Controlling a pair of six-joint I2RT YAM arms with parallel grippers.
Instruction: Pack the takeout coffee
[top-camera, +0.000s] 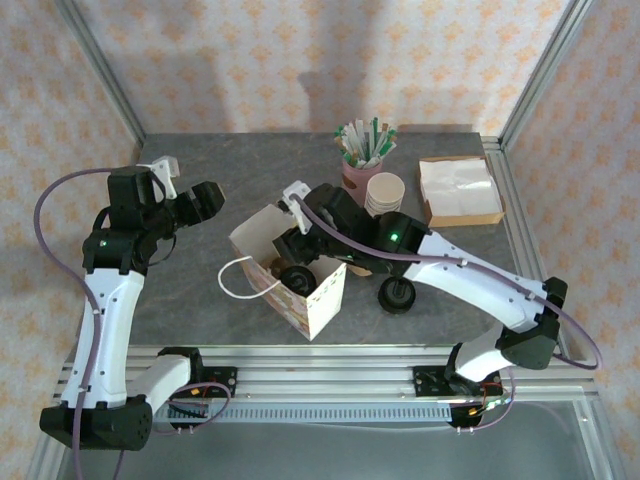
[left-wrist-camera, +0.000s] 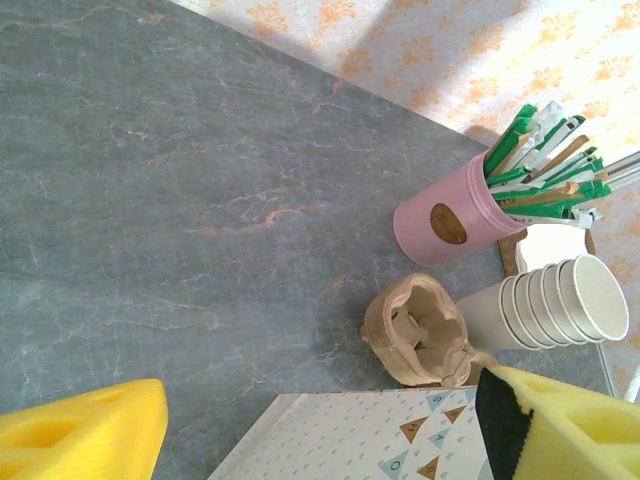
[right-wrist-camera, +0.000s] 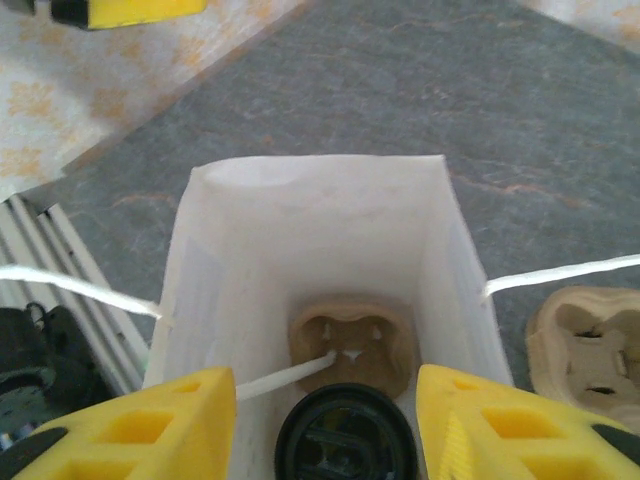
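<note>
Takeout coffee (right-wrist-camera: 345, 440), a small round cup under a black plastic dome lid, sits low inside the white paper bag (right-wrist-camera: 310, 220), with a brown moulded-pulp cup tray (right-wrist-camera: 350, 345) on the bag's floor just past it. The grey stone-patterned table (top-camera: 200, 300) carries the open bag near its middle. The right gripper (right-wrist-camera: 322, 395) hangs over the bag's mouth, its 2 yellow fingers (right-wrist-camera: 180, 425) spread either side of the lid, a gap showing at the left one. The left gripper (left-wrist-camera: 320, 435) hovers left of the bag, jaws wide apart, holding nothing. Behind the bag stand a kraft box of white napkins (top-camera: 460, 190), a stack of cream paper cups (left-wrist-camera: 545, 305) and a pink tin of green-and-white sachets (left-wrist-camera: 450, 220); another pulp tray (left-wrist-camera: 415, 330) lies just beside the bag. On the table right of the bag rests 1 more black-lidded round piece (top-camera: 397, 295).
</note>
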